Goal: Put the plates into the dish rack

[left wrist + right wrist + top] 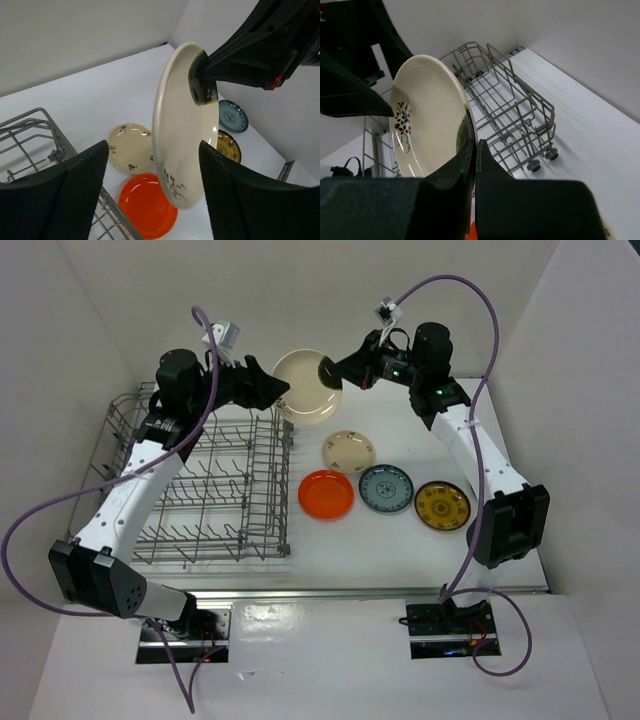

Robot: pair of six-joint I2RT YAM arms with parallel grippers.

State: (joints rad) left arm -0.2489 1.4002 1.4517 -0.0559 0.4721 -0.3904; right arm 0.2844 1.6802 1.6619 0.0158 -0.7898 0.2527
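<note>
The plate (176, 140) looks like glossy glazed ceramic; the rack (215, 490) is grey metal wire; the counter (400, 560) is smooth matt white.

Bright, even overhead light; soft shadows, mostly crisp focus.

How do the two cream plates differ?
The raised cream round plate stands on edge in the air, pinched at its rim by the right end effector; the other cream round plate lies flat on the white table. The raised one bears a dark sprig; the flat one has small scattered marks. Both are cream and round.
</note>
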